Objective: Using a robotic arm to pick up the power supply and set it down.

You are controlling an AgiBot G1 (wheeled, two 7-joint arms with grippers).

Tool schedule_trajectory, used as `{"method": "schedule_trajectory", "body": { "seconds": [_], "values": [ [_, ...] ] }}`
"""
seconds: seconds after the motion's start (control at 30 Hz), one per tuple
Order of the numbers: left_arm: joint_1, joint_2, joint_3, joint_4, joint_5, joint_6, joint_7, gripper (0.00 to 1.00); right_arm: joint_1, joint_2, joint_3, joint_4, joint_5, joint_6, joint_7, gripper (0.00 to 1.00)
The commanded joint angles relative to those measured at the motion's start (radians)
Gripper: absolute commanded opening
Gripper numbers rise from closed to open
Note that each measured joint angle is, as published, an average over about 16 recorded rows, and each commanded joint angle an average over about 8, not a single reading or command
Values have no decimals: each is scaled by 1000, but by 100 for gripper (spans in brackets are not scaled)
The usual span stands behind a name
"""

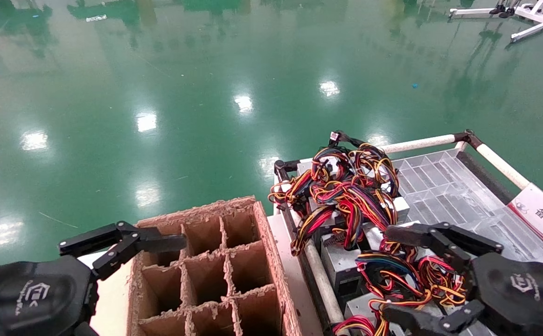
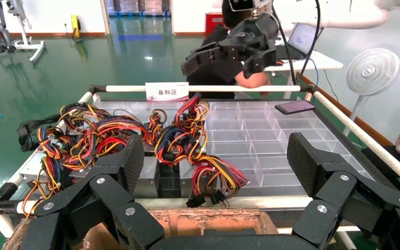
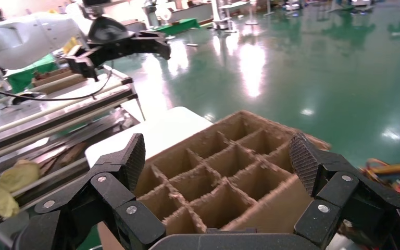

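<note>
Several grey power supplies with tangled wire bunches lie in the left part of a cart tray (image 1: 444, 186). One power supply's red and yellow-orange bunch (image 1: 439, 274) lies under my right gripper (image 1: 388, 271), which hovers open above the near boxes, holding nothing. Grey boxes (image 2: 148, 174) and a red-orange bunch (image 2: 213, 174) also show in the left wrist view. My left gripper (image 2: 216, 156) is open and empty, over the left side of a cardboard divider box (image 1: 271, 261). One of its fingers (image 1: 159, 242) reaches across the box's corner.
The cardboard box (image 3: 229, 177) has several open cells. White rails (image 1: 421, 143) frame the cart, and a labelled sign (image 1: 542, 214) sits on its right side. A person (image 2: 229, 78) and a fan (image 2: 372, 70) are beyond the cart, and a phone (image 2: 294, 107) lies on its tray.
</note>
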Motion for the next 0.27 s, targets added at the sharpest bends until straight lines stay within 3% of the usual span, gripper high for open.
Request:
{"method": "schedule_trajectory", "body": {
  "seconds": [0.03,0.27],
  "values": [
    [0,0,0,0,0,0,0,100,-2,-11,23,25,-21,2,16,100],
    [0,0,0,0,0,0,0,100,-7,-40,86,92,-79,8,59,100]
  ]
}}
